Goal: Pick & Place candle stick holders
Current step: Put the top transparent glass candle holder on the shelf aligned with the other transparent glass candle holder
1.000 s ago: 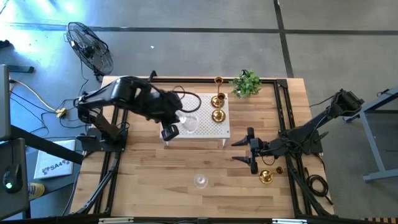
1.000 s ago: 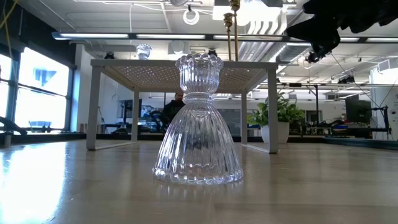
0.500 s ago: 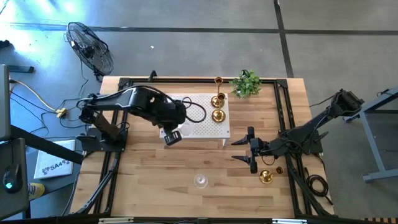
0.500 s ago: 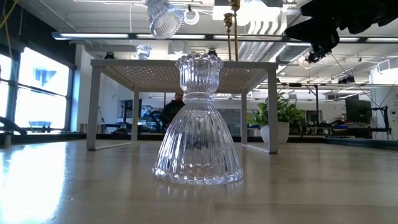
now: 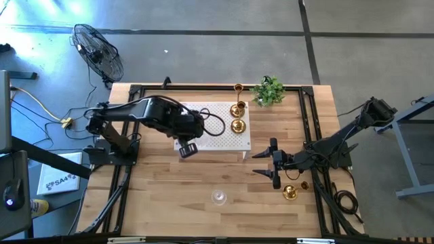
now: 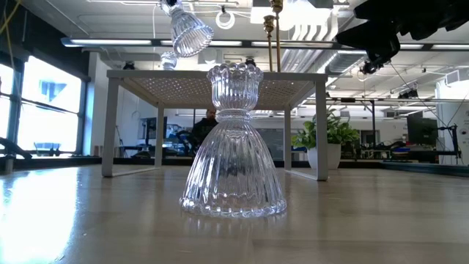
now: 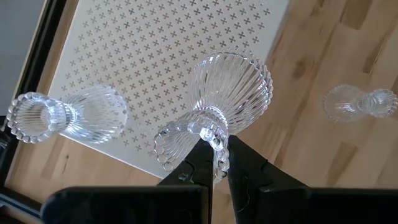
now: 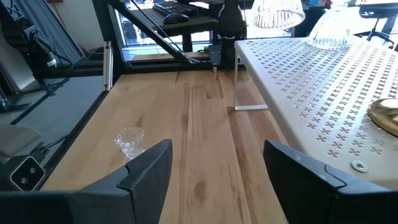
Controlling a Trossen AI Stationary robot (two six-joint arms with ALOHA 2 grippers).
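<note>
Since a second ago: the left gripper [image 7: 214, 163] has moved down over the platform's near-left edge, and the glass holder [image 6: 188, 29] it carries has come into the low view, hanging tilted above the platform [image 6: 216, 74].
Left gripper: fingers pressed together on the beaded rim of that glass holder [image 7: 224, 106], flared base pointing away from the wrist.
Right gripper [image 5: 272, 163]: unmoved, fingers [image 8: 146, 171] spread wide, hovering low over the table just right of the platform, holding nothing.
Other holders: a second glass one [image 7: 68, 115] stands upright on the platform; a third [image 5: 218, 197] stands on the bare table in front; two brass ones [image 5: 237, 108] stand along the platform's right edge; one more brass [image 5: 290, 192] sits near the right gripper.
Materials: ribbed clear glass, bell-shaped with scalloped tops; shiny round-based brass; white metal platform punched with small crosses, on thin legs.
Surface: pale wood-plank table [image 5: 169, 196] with a black frame; a small plant [image 5: 269, 91] at the back.
Room: grey concrete floor, a fan [image 5: 98, 51] left of the table.
</note>
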